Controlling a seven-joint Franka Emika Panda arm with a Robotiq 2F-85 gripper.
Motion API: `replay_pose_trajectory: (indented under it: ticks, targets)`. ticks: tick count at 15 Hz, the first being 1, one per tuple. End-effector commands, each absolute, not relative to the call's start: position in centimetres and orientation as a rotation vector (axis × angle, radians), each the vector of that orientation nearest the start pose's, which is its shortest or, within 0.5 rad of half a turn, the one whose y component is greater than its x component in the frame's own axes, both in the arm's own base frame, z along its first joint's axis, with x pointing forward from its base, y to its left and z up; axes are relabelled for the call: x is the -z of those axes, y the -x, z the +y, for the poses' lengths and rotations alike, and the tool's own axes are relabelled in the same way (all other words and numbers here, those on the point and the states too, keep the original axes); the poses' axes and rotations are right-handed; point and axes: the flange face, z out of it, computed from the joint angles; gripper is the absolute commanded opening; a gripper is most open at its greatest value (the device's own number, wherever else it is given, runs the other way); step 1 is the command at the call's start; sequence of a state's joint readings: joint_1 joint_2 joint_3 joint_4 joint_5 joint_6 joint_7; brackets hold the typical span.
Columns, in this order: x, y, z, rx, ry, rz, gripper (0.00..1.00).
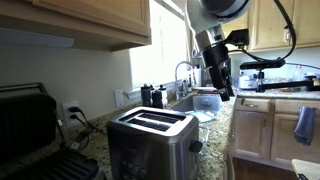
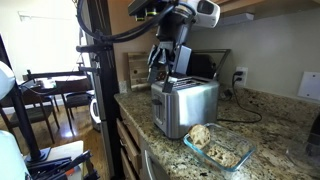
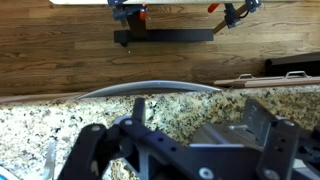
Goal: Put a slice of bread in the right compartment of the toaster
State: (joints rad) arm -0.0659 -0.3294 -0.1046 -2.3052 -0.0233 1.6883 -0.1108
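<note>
Granite countertop (image 2: 275, 118) carries the toaster (image 1: 150, 145) near its front edge; in both exterior views the toaster stands upright, with brushed steel sides and top. Its two long slots (image 1: 155, 120) lie side by side and face upward; a round knob (image 1: 195, 147) sits on one end.

Just beside the toaster, in an exterior view, a glass dish (image 2: 237, 158) rests on the counter; inside it lies the bread (image 2: 203, 137), pale and flat, apart from the toaster and not touched by the arm. A black contact grill (image 1: 25, 125) stands at the other end of the toaster; behind it a faucet (image 1: 183, 70) rises by the window.

The gripper (image 1: 226, 92) hangs in the air, pointing down, higher than the toaster top; in an exterior view it (image 2: 165, 72) appears above the far end of the toaster, but I cannot tell exactly over which spot it stands. In the wrist view its dark body fills the bottom of the picture, above speckled stone and a wooden floor (image 3: 100, 50) past the counter edge. The jaws stand fully apart, and nothing is between them.
</note>
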Motion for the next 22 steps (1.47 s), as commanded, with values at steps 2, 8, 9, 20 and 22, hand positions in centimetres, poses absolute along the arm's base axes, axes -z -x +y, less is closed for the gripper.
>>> replay_pose_trajectory:
  ticks: [2, 8, 9, 20, 22]
  targets:
    - [-45.6, -40.7, -7.6, -0.406, 3.056, 0.106, 1.00]
    - [-45.4, -41.6, -8.8, -0.339, 3.067, 0.136, 1.00]
    - [-45.3, -41.7, -9.0, -0.327, 3.069, 0.140, 1.00]
    - [-42.5, -44.9, -10.3, -0.279, 3.093, 0.168, 1.00]
    - [-42.0, -45.5, -10.6, -0.290, 3.096, 0.169, 1.00]
